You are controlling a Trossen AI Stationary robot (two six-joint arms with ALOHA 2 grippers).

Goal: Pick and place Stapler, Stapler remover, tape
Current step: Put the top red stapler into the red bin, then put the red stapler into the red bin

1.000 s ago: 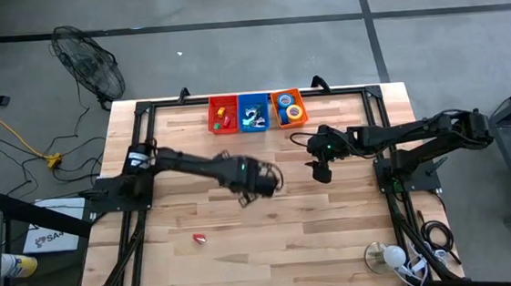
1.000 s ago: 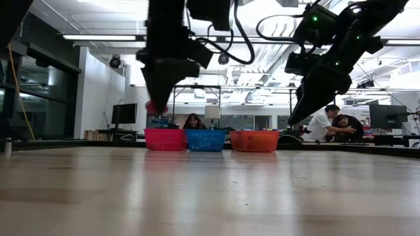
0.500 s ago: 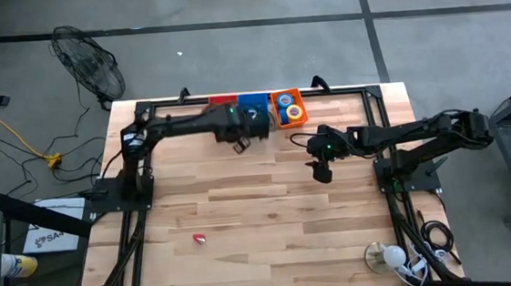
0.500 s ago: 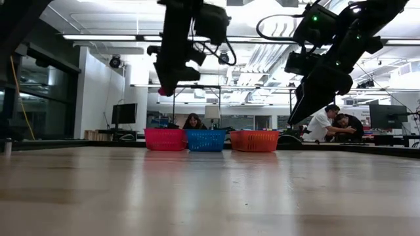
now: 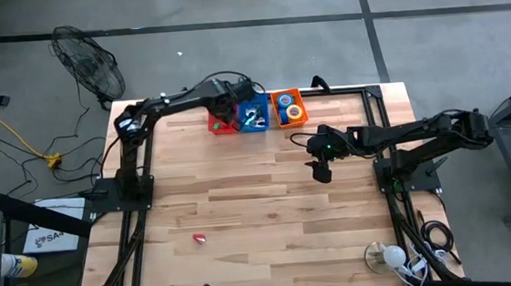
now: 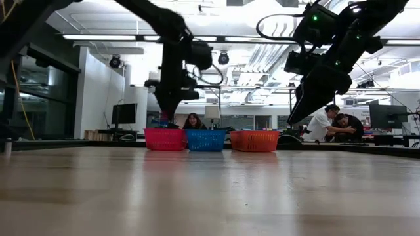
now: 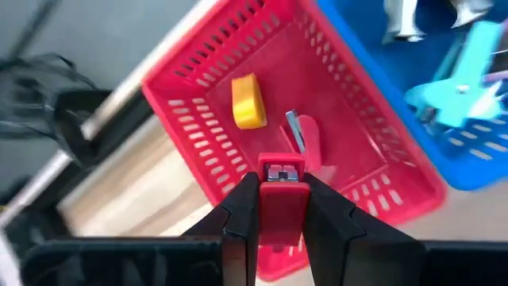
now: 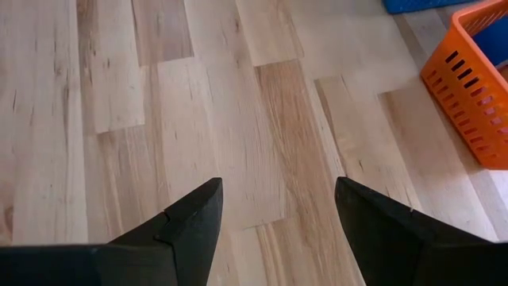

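My left gripper point(image 5: 232, 117) hangs over the red basket point(image 7: 198, 127) at the table's far edge, shut on a small red stapler point(image 7: 282, 208). A yellow stapler point(image 7: 248, 102) and another red one point(image 7: 307, 141) lie in that basket. The blue basket point(image 5: 254, 116) beside it holds stapler removers point(image 7: 460, 79). The orange basket point(image 5: 289, 108) holds rolls of tape point(image 5: 294, 112). My right gripper point(image 5: 322, 172) hangs open above bare table right of the middle. My left gripper pinches the red stapler by its two long sides point(image 7: 279, 226) between its two fingers point(image 7: 242, 210). The fingers slant steeply down from above and lie along the stapler. Its metal front end point(image 7: 282, 171) sticks out past the fingertips, clear above the red basket.
A small red thing point(image 5: 198, 240) lies on the table near the front left. The three baskets stand side by side along the far edge. Bare wood lies under my right gripper point(image 8: 278, 199), with the orange basket's corner point(image 8: 476, 103) close by. People sit in the room behind.
My left gripper has swung from over the table's middle toward the far edge and a little left, ending above the red basket. It has rolled about its own axis on the way. It stays shut on the red stapler, which has stayed clear of the table.
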